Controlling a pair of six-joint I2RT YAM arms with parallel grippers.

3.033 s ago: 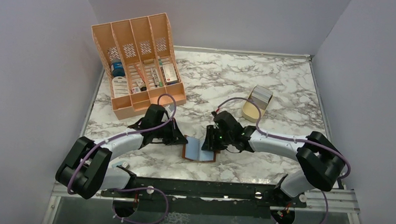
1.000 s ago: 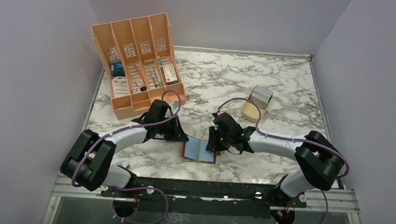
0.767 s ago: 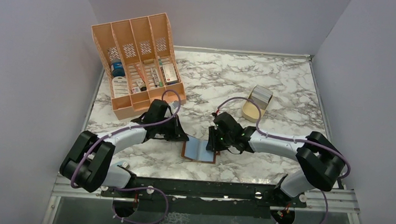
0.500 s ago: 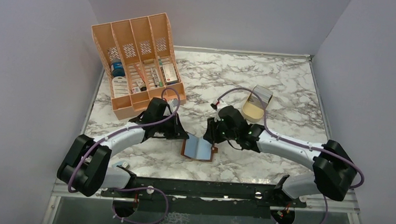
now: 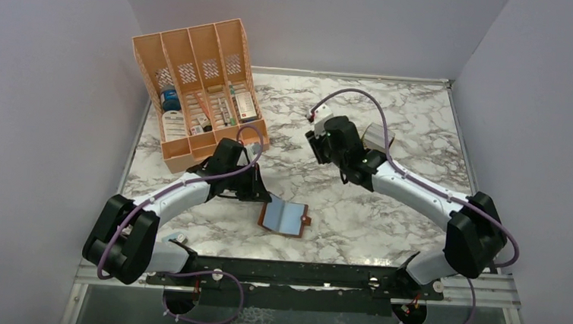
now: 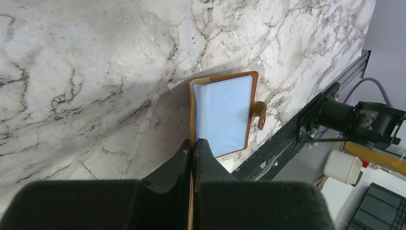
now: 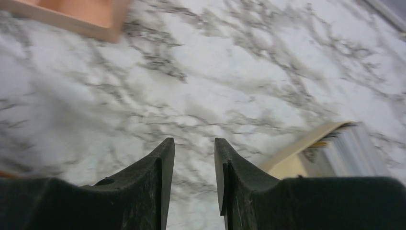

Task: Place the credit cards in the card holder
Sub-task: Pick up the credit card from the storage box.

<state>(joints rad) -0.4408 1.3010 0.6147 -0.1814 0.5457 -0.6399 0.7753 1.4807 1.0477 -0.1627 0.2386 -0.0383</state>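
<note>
There are two arms. The left arm stretches low across the table [image 5: 424,111] with its elbow bent. The left gripper [image 6: 194,142] has its fingers pressed together, pinching the brown edge of the card holder [image 6: 222,115]. The right arm is bent and reaches up and far out. The right gripper [image 7: 194,142] hangs over the bare table. Its fingers are spread apart and nothing is between them.

There is one card holder. It lies open near the front middle of the table, with two blue see-through sleeves facing up and one little snap tab [image 6: 260,115] on its side.

There is one stack of credit cards [image 7: 354,148]. They stand on edge in one small wooden stand [image 7: 287,167], just beside the right gripper and well apart from the card holder.

There is one orange organiser [image 5: 199,64] with four slots in the back left corner.
</note>
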